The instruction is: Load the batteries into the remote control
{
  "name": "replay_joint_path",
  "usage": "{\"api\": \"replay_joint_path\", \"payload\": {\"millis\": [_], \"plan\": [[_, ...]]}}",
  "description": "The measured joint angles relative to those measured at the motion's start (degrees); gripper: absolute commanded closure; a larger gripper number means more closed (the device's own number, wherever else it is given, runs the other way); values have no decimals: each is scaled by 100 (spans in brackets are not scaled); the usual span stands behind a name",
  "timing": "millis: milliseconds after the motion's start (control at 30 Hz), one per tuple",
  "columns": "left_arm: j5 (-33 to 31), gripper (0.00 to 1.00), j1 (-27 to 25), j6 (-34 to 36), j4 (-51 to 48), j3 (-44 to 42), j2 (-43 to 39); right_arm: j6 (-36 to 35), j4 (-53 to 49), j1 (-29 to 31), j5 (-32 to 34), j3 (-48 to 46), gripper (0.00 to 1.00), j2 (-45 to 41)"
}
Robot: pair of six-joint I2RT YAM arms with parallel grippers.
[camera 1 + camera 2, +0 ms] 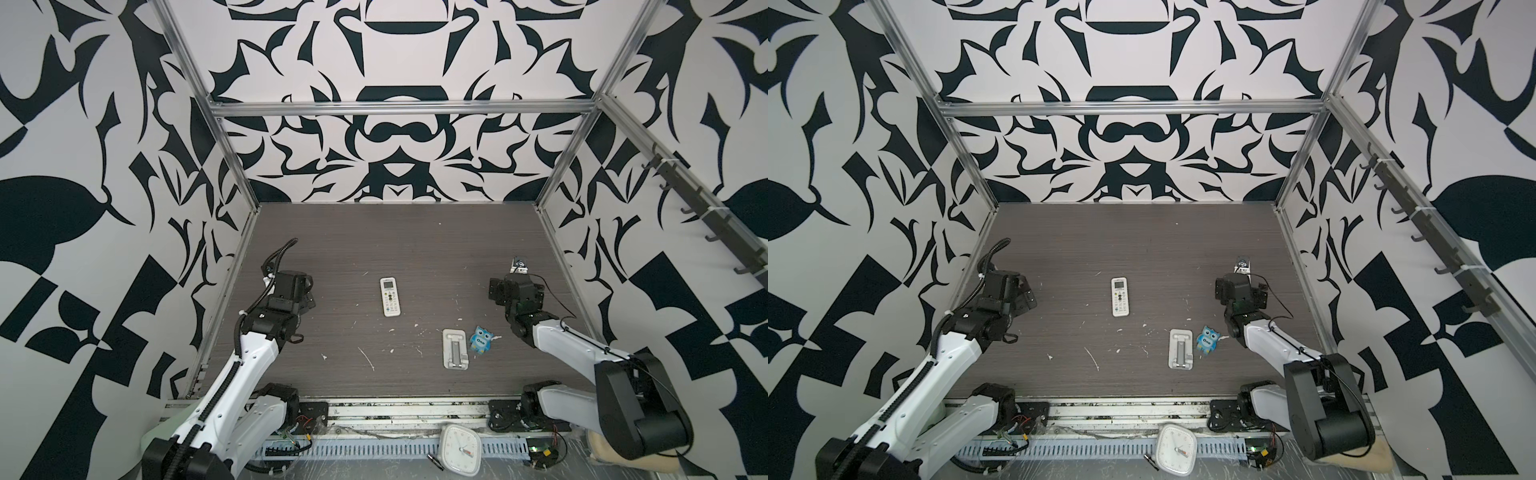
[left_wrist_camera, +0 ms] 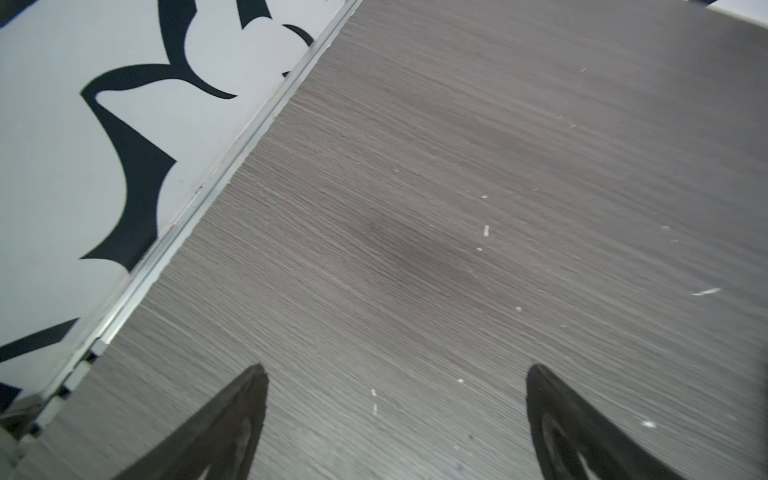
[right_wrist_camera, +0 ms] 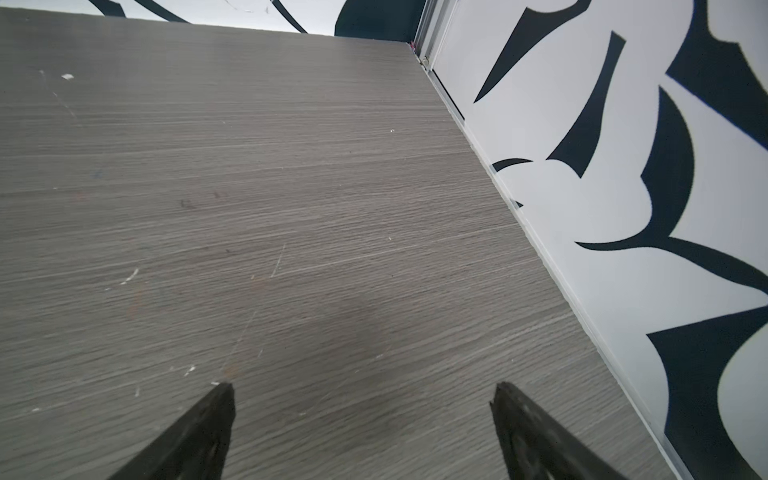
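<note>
At centre, remote control (image 1: 390, 296) lies buttons-up, untouched; left gripper (image 2: 397, 370) and right gripper (image 3: 363, 386) gape empty; next, probably, turn it over.

This is looking like a robotics lab test cell. Aluminium framing (image 1: 399, 109) is enclosing a grey wood-grain bench (image 1: 374, 241), and black-and-white patterned panels (image 1: 399, 54) are walling three sides. A white left arm (image 1: 253, 361) and right arm (image 1: 569, 345) are sitting mounted along the near edge, beside a slotted cable duct (image 1: 374, 449) and loose wiring (image 1: 544, 451).
</note>
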Motion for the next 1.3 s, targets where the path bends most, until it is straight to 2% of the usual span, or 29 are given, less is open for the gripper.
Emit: {"api": "replay_joint_path", "payload": {"millis": [200,400,700,833,1000,1300], "plan": [[-262,1,7,511,828,-190,157,-229,566,-140,-256,-48,0,170],[-490,1,17,1040,1971,-962,354,-387,1043,-203,-496,-98,0,597],[-494,1,146,1384,4009,-1696,1110,-439,1665,-345,-734,-94,0,1137],[-385,1,343,1506,4841,-1696,1475,-420,2177,-413,-903,-101,0,1508],[-310,1,527,1639,5617,-1692,1818,-450,2653,-535,-1495,-153,0,1851],[107,1,691,2114,6798,-1631,2684,-529,3040,-555,-1856,-247,0,1987]]}}
